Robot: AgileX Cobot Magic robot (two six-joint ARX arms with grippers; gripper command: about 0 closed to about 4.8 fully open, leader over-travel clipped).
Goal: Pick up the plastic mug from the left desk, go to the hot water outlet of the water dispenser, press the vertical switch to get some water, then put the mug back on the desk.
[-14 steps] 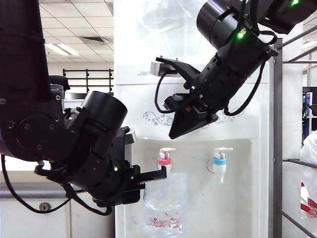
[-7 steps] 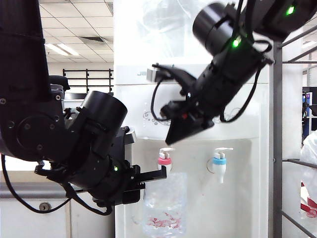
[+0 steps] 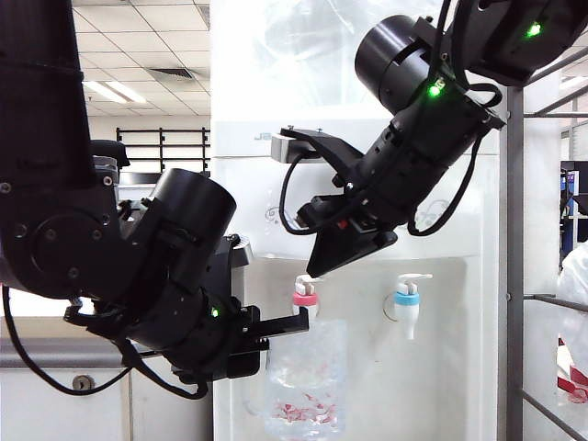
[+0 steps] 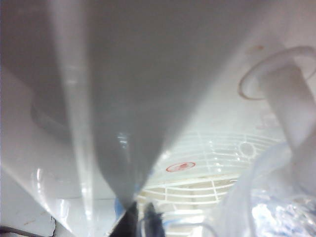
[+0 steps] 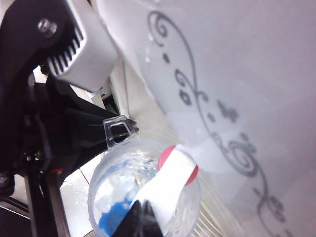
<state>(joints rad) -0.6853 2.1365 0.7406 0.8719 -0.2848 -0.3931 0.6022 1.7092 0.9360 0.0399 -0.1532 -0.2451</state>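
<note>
Left side of the exterior view: the left gripper [image 3: 292, 324] is seen clamped tight on the plastic mug [image 3: 306, 377], gripped at its rim or handle side; which of the two cannot be told, since the clear wall washes out against the white cabinet. The mug hangs just below and past the fingertips, upright, its mouth directly under the hot water outlet [image 3: 305, 299]. In the left wrist view a white tap, a grille and a blurred patch of clear plastic [image 4: 276, 207] are made out.

Centre: the water dispenser [image 3: 459, 367] is faced squarely. The vertical switch [image 3: 310, 278] sits on top of the red-collared tap, its long axis running outward from the cabinet front.

Right side: the right gripper [image 3: 315, 269] is pressed shut with nothing held, its pointed tip aimed down. The switch lies just below and slightly ahead of the tip, near but apparently not yet pressed. In the right wrist view the lever [image 5: 165, 185] is seen lined up beyond the closed fingertips [image 5: 140, 222], over the open mug mouth [image 5: 123, 182].

Judgement: the right arm is the nearer to the switch; a short downward push is what remains.
</note>
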